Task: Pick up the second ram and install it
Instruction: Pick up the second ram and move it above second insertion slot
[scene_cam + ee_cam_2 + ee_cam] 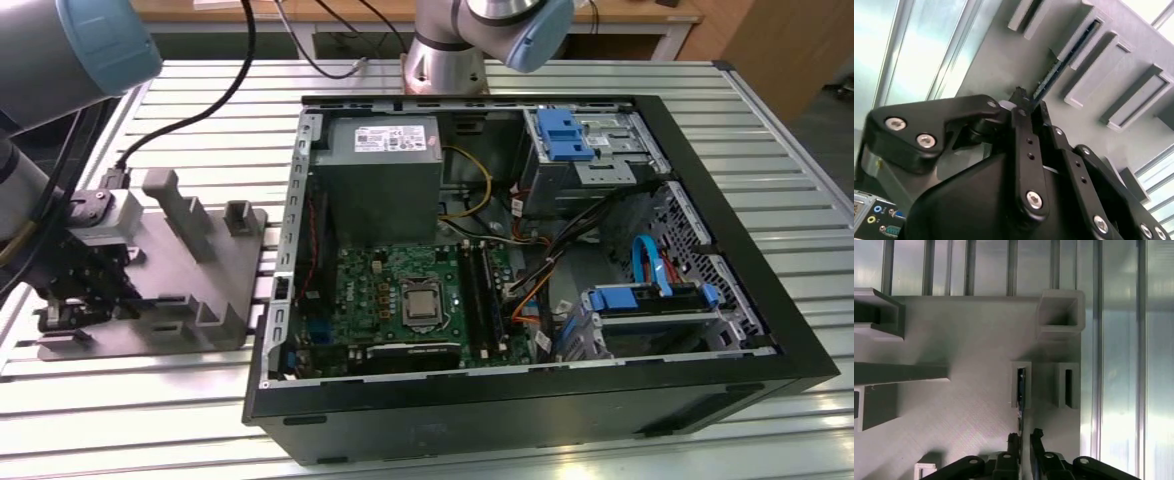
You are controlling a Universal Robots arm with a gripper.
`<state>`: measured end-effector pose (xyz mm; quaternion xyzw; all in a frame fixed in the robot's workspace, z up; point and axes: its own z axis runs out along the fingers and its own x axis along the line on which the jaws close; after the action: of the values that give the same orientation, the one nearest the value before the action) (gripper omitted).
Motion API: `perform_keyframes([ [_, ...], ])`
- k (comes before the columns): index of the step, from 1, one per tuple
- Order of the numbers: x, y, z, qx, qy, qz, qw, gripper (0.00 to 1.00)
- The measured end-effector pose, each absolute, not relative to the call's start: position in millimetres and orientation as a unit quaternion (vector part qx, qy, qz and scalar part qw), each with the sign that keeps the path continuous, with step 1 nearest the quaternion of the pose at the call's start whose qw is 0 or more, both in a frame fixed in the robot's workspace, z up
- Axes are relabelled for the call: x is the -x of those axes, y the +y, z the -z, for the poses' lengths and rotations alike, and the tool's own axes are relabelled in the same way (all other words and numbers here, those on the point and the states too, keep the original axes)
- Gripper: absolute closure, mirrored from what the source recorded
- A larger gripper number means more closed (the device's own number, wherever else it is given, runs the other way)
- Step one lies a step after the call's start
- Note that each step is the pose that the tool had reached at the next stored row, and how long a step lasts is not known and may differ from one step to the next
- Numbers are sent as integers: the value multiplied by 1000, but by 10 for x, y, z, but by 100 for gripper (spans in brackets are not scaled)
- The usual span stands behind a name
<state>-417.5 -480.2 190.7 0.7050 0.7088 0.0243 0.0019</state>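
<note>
While gripper (1024, 440), unclenched, straddles second ram (1020, 390) in grey fixture (954, 330): off-centre closing could cock it, jamming its slot.

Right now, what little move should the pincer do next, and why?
Probably squeeze shut. The pincer sits open astride the ram, which stands on edge in the fixture. A gap shows beside the ram, so nothing grips it yet.

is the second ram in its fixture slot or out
In: the second ram stands on edge in the grey fixture slot, the tool at its end.
</note>
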Motion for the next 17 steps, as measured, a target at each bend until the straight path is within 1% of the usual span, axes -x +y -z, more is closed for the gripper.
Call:
perform_keyframes([
  [2, 4174, -4802, -1906, -705, 709, -24, 2, 84],
  [4, 4174, -4801, -1904, -705, 709, -24, 2, 86],
  [14, 4174, -4801, -1902, -705, 709, -24, 2, 86],
  [17, 4173, -4802, -2016, -705, 709, -24, 2, 86],
])
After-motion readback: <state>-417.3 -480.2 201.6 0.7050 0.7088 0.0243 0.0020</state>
